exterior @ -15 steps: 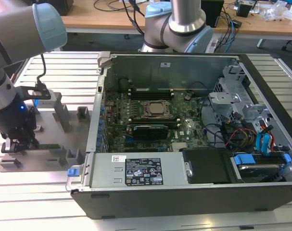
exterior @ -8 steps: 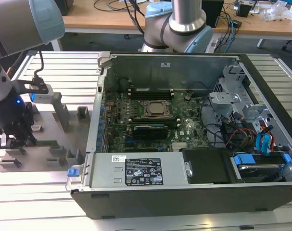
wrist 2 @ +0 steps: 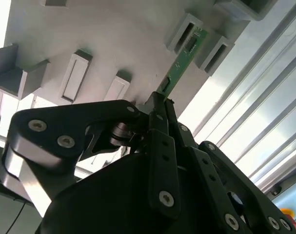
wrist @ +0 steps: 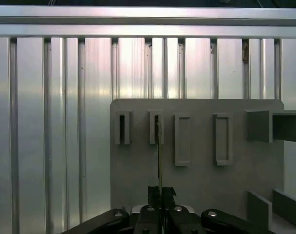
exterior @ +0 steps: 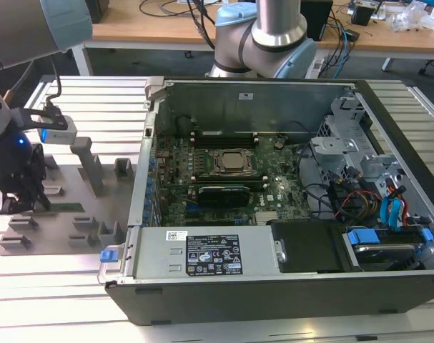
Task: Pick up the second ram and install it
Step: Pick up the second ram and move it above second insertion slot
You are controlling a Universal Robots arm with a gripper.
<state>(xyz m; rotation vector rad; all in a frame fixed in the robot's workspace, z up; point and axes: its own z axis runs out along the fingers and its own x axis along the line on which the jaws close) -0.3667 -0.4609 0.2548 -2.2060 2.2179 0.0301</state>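
One gripper (wrist 2: 160, 100) around second ram (wrist 2: 183, 62)

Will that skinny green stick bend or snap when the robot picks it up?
Probably stiff: the green stick runs straight from the hand to the grey tray. Likely light, being so thin edge-on. Perhaps fragile, with small chips on its face.

Exterior view looks down from afar; both wrist views peer past the claw (wrist: 161, 192) (wrist 2: 160, 100) onto the tray (wrist: 201, 187) (wrist 2: 89, 29).
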